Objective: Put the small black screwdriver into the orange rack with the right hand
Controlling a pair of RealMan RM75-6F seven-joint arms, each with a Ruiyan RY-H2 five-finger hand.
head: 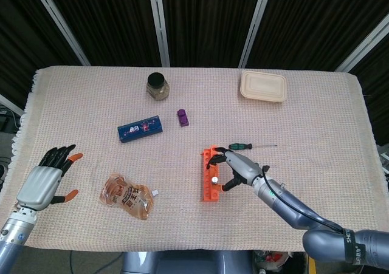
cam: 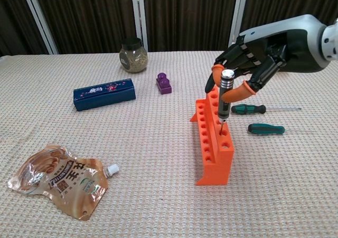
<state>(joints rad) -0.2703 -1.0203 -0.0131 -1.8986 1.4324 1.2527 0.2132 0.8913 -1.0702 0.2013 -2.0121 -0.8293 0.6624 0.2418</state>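
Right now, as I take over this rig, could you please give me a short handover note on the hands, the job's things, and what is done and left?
Right hand: pinches the small black screwdriver by its handle, upright over the orange rack, its tip in or just above one of the rack's holes; I cannot tell which.
Left hand: holds nothing, fingers apart, near the table's left edge, far from the work.
Done: screwdriver picked up and brought to the rack.
Left: lower it fully into the hole, let go, draw the hand away.
Two green-handled screwdrivers lie on the cloth beside the rack; leave them.
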